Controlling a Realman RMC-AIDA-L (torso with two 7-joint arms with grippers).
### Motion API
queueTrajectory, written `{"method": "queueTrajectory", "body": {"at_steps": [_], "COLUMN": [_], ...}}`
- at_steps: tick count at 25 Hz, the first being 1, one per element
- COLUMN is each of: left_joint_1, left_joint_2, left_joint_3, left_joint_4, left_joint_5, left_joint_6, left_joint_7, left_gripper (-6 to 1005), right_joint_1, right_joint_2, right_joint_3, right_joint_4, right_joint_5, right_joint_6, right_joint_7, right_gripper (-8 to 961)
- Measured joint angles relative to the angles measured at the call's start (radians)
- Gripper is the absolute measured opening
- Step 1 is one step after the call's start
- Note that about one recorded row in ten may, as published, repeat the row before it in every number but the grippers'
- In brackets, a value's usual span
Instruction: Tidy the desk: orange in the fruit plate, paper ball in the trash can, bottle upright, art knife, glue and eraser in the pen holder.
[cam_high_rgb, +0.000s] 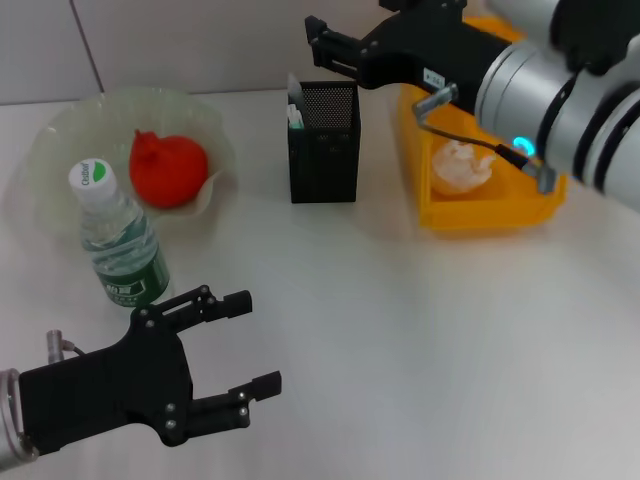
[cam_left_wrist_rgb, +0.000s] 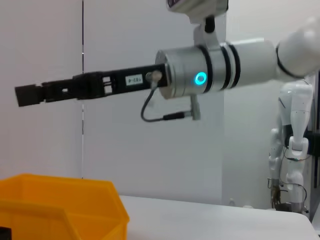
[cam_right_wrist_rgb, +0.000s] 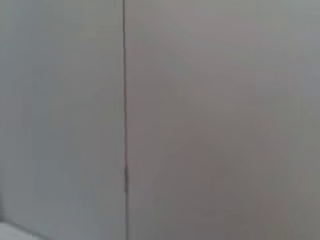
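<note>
Left gripper (cam_high_rgb: 250, 345) at lower left of frame, fingers spread, empty. Right gripper (cam_high_rgb: 318, 42) at top centre above pen holder (cam_high_rgb: 325, 145); finger state unclear.

The left gripper (cam_high_rgb: 255, 342) sat at the lower left of the head view, fingers spread apart. The right gripper (cam_high_rgb: 318, 40) reached in from the upper right (wrist ring lit blue), arm stretched level, its fingers hard to read.
</note>
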Motion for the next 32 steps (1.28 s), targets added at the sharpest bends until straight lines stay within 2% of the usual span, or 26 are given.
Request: {"method": "queueTrajectory", "body": {"at_steps": [1,2,3,4,5,6,7,11,14,15,16,17,20,21,22,24,26,28,31,32], "left_joint_1": [0.0,0.001,0.001,0.001,0.001,0.001,0.001,-0.001,-0.002,-0.002,-0.002,-0.002,-0.002,-0.003,-0.003,-0.006,-0.01,-0.016,-0.02,-0.02], "left_joint_2": [0.0,0.0,0.0,-0.001,-0.001,-0.001,-0.001,0.0,-0.001,-0.001,-0.001,-0.001,0.003,0.005,0.008,0.011,0.015,0.02,0.021,0.021], "left_joint_3": [0.0,0.0,0.0,0.0,0.0,0.0,0.0,-0.003,-0.009,-0.012,-0.012,-0.012,-0.012,-0.012,-0.013,-0.013,-0.013,-0.012,-0.014,-0.014], "left_joint_4": [0.0,-0.001,-0.001,-0.002,-0.002,-0.002,-0.002,-0.003,-0.002,-0.003,-0.002,-0.002,-0.002,-0.002,-0.002,-0.002,-0.002,-0.004,-0.005,-0.005], "left_joint_5": [0.0,0.0,0.0,0.0,0.0,0.0,0.0,0.0,0.0,0.0,0.0,0.0,0.0,0.0,0.0,0.0,0.001,0.008,0.016,0.016], "left_joint_6": [0.0,0.0,0.001,0.001,0.001,0.001,0.001,0.0,0.001,0.001,0.002,0.002,0.002,0.004,0.009,0.016,0.018,0.017,0.016,0.016], "left_joint_7": [0.0,0.001,0.001,0.001,0.001,0.001,0.001,0.001,0.002,0.001,0.002,0.002,0.002,0.002,0.002,0.001,-0.006,-0.027,-0.042,-0.042], "left_gripper": [801,801,801,801,801,801,801,801,801,801,801,802,802,802,802,802,802,802,802,802], "right_joint_1": [0.001,0.001,-0.006,-0.021,-0.021,-0.036,-0.036,-0.058,-0.056,-0.052,-0.041,-0.041,-0.014,0.022,0.022,0.067,0.107,0.112,0.114,0.114], "right_joint_2": [-0.004,-0.004,-0.004,0.0,0.0,0.005,0.005,0.005,0.005,0.005,0.005,0.005,0.001,-0.014,-0.014,-0.033,-0.042,-0.04,-0.018,-0.018], "right_joint_3": [0.043,0.043,0.068,0.131,0.131,0.227,0.227,0.425,0.538,0.58,0.642,0.642,0.722,0.774,0.774,0.826,0.868,0.874,0.876,0.876], "right_joint_4": [-0.051,-0.051,-0.073,-0.107,-0.107,-0.116,-0.116,0.003,0.163,0.239,0.389,0.389,0.626,0.761,0.761,0.892,1.019,1.041,1.053,1.053], "right_joint_5": [0.088,0.088,0.163,0.337,0.337,0.597,0.597,1.095,1.27,1.299,1.298,1.298,1.268,1.224,1.224,1.157,1.057,1.029,0.937,0.937], "right_joint_6": [-0.1,-0.1,-0.142,-0.233,-0.233,-0.366,-0.366,-0.708,-0.922,-0.991,-1.103,-1.103,-1.259,-1.352,-1.352,-1.427,-1.484,-1.488,-1.46,-1.46], "right_joint_7": [-0.069,-0.069,-0.137,-0.298,-0.298,-0.511,-0.511,-0.93,-1.126,-1.182,-1.309,-1.309,-1.49,-1.556,-1.556,-1.586,-1.647,-1.671,-1.699,-1.699], "right_gripper": [812,822,831,831,830,830,830,828,827,827,827,827,827,827,827,827,827,827,827,828]}}
